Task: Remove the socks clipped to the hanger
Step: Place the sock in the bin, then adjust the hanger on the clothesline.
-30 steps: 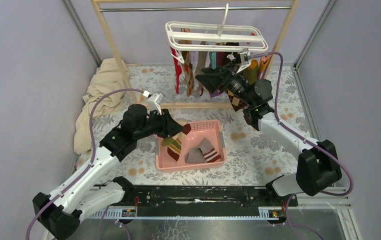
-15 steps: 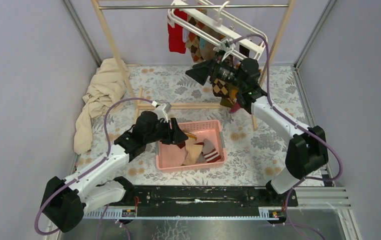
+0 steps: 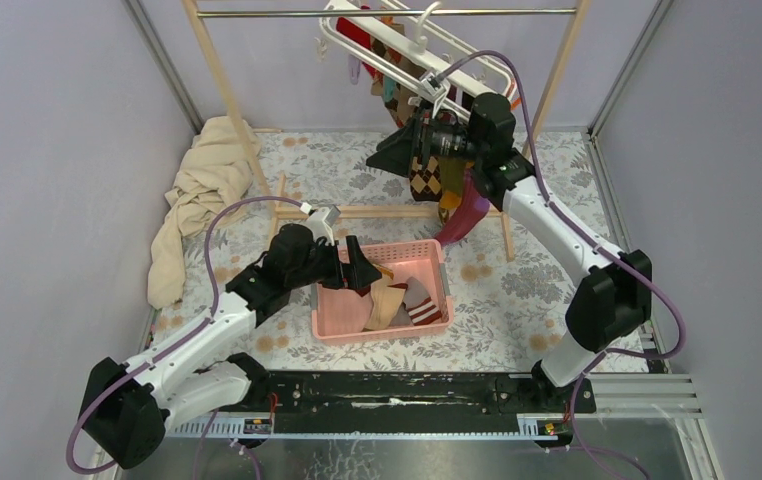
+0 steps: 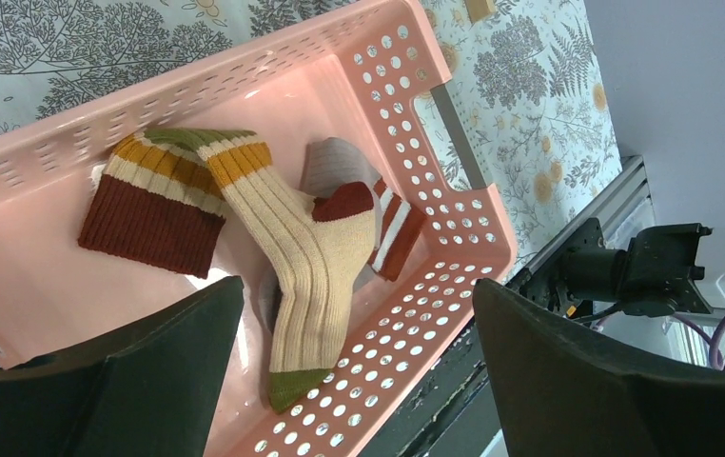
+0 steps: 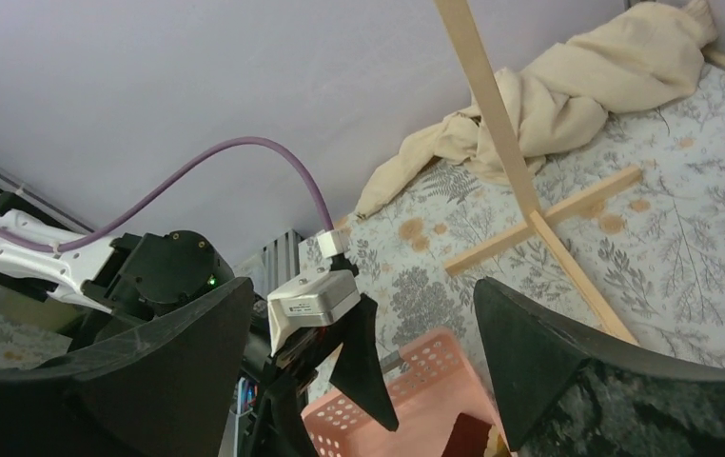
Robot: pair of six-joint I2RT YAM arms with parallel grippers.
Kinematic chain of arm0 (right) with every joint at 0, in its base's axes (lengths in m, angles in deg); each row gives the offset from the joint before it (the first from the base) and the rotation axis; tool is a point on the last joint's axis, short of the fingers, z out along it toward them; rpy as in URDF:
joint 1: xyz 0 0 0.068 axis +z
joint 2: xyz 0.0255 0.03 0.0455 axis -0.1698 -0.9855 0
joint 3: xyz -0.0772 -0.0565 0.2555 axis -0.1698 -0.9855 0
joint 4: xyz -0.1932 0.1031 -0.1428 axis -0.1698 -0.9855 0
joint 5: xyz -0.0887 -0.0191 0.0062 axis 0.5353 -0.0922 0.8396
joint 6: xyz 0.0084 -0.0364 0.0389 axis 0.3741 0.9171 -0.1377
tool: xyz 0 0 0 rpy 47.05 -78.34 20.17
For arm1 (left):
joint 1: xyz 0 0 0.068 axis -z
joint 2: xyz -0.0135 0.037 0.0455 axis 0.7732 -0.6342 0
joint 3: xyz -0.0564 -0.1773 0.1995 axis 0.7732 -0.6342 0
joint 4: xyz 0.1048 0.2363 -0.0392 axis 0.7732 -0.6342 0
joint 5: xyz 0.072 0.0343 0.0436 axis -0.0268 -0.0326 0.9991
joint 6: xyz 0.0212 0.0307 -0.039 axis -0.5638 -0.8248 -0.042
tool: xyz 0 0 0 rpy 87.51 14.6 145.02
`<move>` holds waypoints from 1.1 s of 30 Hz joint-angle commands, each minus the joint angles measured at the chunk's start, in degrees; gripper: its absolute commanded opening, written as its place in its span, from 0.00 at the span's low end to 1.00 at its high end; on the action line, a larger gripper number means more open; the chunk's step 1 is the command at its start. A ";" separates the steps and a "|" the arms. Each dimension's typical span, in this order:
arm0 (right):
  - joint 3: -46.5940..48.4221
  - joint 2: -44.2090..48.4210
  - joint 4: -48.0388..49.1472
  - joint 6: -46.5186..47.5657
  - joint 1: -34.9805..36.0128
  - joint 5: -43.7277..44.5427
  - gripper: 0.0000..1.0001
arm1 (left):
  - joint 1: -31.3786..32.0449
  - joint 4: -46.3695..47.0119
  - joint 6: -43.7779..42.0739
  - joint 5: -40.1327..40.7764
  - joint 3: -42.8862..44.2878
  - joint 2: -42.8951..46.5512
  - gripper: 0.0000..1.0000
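Left arm: we see the left pincer (image 4: 357, 286) spread wide and empty. We judge it is poised so that socks land in the pink perforated plastic basket (image 4: 454, 181) beneath it.
Under it: a cream ribbed sock with maroon heel (image 4: 316, 267), with a striped maroon-and-mustard sock (image 4: 164, 205) just to one side.
Right arm: the right pincer (image 3: 397, 155) gapes wide with nothing between its fingers. It is held high to reach the tilted white plastic drying hanger (image 3: 467, 62) just above it.
Clipped socks: colourful socks (image 3: 387, 70) hang above it, and a brown argyle sock (image 3: 427, 175) is just beside it.
Hard to tell: the clips are too small to make out. We cannot say whether its fingers touch the argyle sock, since its wrist view faces away.
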 commanded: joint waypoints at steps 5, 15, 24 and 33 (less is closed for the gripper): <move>7.29 3.08 -34.11 10.89 0.48 11.44 0.96 | 0.56 1.65 -0.13 1.47 1.60 0.92 0.99; 4.60 9.44 -40.01 16.82 0.66 27.38 0.97 | 1.14 0.60 -0.09 2.49 2.36 1.16 0.99; 0.77 11.48 -31.24 14.16 0.66 7.05 1.00 | 1.66 0.27 -0.16 2.98 3.67 0.49 0.99; 8.88 6.20 -46.23 22.44 1.15 18.25 1.00 | 2.39 0.05 -0.32 3.17 5.57 -1.05 0.99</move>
